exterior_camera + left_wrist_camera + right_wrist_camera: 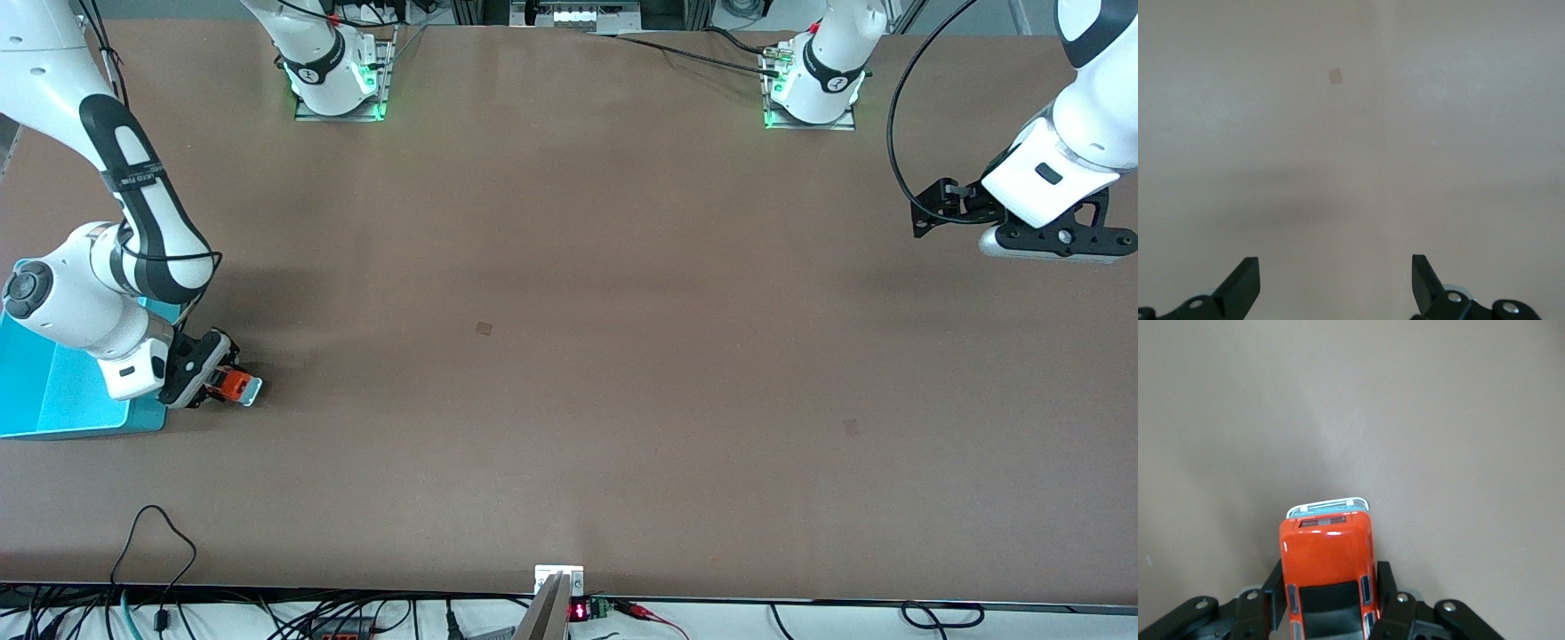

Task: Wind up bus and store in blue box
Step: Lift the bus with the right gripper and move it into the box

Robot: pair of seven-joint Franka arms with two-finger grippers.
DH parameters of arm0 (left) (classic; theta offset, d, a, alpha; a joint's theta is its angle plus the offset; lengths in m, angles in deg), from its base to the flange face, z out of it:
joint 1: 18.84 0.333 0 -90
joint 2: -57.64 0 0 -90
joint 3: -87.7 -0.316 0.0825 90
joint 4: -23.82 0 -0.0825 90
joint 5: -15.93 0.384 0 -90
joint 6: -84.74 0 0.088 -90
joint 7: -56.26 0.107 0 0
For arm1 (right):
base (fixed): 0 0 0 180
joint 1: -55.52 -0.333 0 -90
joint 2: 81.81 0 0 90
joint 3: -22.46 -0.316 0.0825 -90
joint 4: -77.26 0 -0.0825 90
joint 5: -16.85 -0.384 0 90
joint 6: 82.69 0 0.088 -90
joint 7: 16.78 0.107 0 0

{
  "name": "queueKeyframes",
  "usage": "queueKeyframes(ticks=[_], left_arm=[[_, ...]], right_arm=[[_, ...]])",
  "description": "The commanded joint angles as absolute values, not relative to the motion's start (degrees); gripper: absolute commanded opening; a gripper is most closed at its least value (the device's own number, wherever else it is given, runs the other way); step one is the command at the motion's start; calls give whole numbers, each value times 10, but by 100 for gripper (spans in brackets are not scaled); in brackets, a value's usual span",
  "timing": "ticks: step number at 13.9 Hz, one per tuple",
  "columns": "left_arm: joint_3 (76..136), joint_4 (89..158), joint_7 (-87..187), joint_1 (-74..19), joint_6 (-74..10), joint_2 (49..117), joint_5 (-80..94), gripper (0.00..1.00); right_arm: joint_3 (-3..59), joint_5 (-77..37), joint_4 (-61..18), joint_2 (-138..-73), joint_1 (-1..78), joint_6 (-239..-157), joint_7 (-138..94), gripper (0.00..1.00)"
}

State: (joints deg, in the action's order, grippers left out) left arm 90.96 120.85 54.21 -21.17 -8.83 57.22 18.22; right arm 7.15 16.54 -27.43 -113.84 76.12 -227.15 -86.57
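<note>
The right claw [216, 384] grips the bus [238, 385] just beside the blue box [53, 391], while the left claw [1336, 283] waits spread wide above the counter [569, 356].

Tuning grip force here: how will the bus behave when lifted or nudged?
The bus, clamped by the right gripper beside the blue box, looks like small, rigid, probably light plastic. Its glossy sides may slip. As a toy vehicle, it would likely roll if nudged.

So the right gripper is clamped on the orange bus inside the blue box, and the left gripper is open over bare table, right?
Not quite. The right gripper holds the bus above the table beside the blue box, not inside it, as the front view shows. The left gripper is indeed open over bare table.
</note>
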Motion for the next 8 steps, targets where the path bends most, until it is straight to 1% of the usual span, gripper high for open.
queueKeyframes(ticks=[1, 3, 4, 6, 8], left_arm=[[910, 1206, 551, -213, -78, 566, 173, 100], [910, 1206, 551, -212, -79, 567, 173, 100], [910, 1206, 551, -213, -79, 567, 173, 100], [910, 1206, 551, -213, -79, 567, 173, 100], [910, 1206, 551, -213, -79, 567, 173, 100]], right_arm=[[66, 153, -281, -1075, 766, -2236, -792, 0], [74, 155, -282, -1044, 767, -2180, -705, 0], [89, 158, -282, -1026, 766, -2152, -675, 0], [141, 161, -279, -1004, 767, -2109, -613, 0], [208, 162, -274, -1014, 771, -2112, -606, 0]])
